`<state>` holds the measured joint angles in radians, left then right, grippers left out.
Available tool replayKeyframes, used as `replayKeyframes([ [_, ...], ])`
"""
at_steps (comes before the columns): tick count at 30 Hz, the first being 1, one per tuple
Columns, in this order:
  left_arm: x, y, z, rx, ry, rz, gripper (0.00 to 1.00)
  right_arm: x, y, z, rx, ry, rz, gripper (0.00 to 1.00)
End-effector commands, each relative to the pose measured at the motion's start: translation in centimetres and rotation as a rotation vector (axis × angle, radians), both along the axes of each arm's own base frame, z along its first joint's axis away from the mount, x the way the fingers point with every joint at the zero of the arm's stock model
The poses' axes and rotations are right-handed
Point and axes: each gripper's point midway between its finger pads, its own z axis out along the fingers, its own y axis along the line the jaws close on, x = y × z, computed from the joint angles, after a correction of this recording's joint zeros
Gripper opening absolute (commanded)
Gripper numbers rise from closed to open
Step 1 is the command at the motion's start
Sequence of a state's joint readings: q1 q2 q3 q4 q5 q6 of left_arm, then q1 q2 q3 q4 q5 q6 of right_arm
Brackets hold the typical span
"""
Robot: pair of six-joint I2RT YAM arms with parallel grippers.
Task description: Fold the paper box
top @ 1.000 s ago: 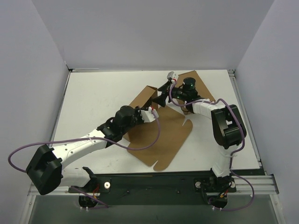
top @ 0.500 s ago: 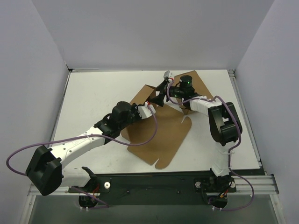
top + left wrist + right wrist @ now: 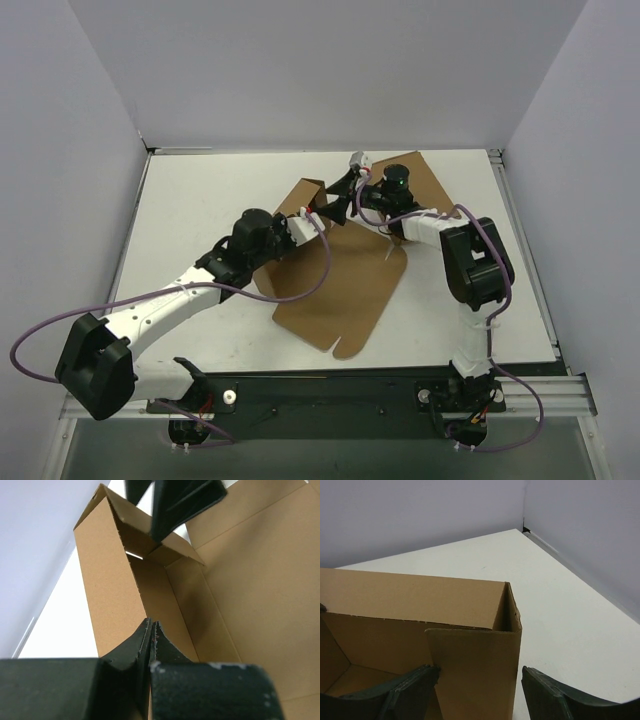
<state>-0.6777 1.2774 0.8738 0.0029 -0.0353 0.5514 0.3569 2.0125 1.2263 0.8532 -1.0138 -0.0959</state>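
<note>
**Change over the preceding second, top view.** The left gripper (image 3: 308,213) travels away from the arm bases and to the left, and now lies closer to the far edge of the surface (image 3: 200,200). Its forearm swings the same way. The raised flap (image 3: 305,190) of the paper box (image 3: 340,290) shifts left with it and stands steeper. The flat panel slides slightly across the surface, and its rounded right tab (image 3: 400,252) moves toward the far side. The right gripper (image 3: 335,205) follows to the left, staying at the flap's upper corner. The right arm's wrist and elbow draw in toward the centre.
</note>
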Motion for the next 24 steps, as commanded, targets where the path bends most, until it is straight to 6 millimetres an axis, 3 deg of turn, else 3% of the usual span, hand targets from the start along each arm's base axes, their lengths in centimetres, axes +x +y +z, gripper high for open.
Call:
replayKeyframes([
  [1,0.5,0.6,0.6,-0.028,0.034,0.032,0.00,-0.9,0.2,3.3,0.098,-0.101,-0.033,0.70],
  [5,0.9,1.3,1.5,-0.051,0.019,0.049,0.00,-2.9,-0.5,2.3,0.042,-0.072,-0.122,0.69],
  [7,0.8,1.3,1.9,-0.067,0.029,0.032,0.00,-4.7,-0.9,1.8,-0.018,-0.060,-0.125,0.68],
  [8,0.7,1.1,2.3,-0.083,0.030,0.017,0.00,-5.6,-0.5,2.9,-0.017,-0.082,-0.127,0.68],
  [9,0.6,1.1,2.5,-0.090,0.035,0.011,0.00,-6.5,-0.9,1.8,-0.039,-0.045,-0.136,0.68],
  [10,0.4,1.2,2.9,-0.097,0.035,0.005,0.00,-7.1,-0.9,2.0,-0.043,-0.032,-0.147,0.68],
  [11,0.3,1.1,3.2,-0.106,0.034,-0.001,0.00,-7.4,-1.4,3.4,-0.038,-0.046,-0.194,0.69],
  [13,-0.2,0.8,3.6,-0.128,0.035,-0.024,0.00,-8.6,-2.4,2.8,-0.077,0.041,-0.254,0.72],
  [14,-0.3,0.7,3.8,-0.132,0.034,-0.031,0.00,-8.6,-3.4,4.5,-0.074,0.032,-0.329,0.72],
  [15,-0.3,0.6,4.2,-0.138,0.032,-0.038,0.00,-9.3,-4.3,3.5,-0.123,0.105,-0.375,0.74],
  [17,-0.4,0.5,3.8,-0.134,0.052,-0.044,0.00,-9.9,-5.8,5.5,-0.100,0.171,-0.474,0.74],
  [19,-0.5,0.2,3.6,-0.140,0.070,-0.056,0.00,-9.9,-8.3,4.6,-0.180,0.241,-0.605,0.77],
  [20,-0.5,0.2,3.5,-0.140,0.071,-0.057,0.00,-9.4,-8.6,5.6,-0.193,0.235,-0.638,0.77],
  [21,-0.5,0.1,3.5,-0.141,0.073,-0.058,0.00,-9.2,-9.9,4.5,-0.261,0.262,-0.695,0.77],
  [24,-0.4,0.2,3.3,-0.138,0.077,-0.048,0.00,-7.4,-10.2,4.0,-0.306,0.282,-0.757,0.74],
])
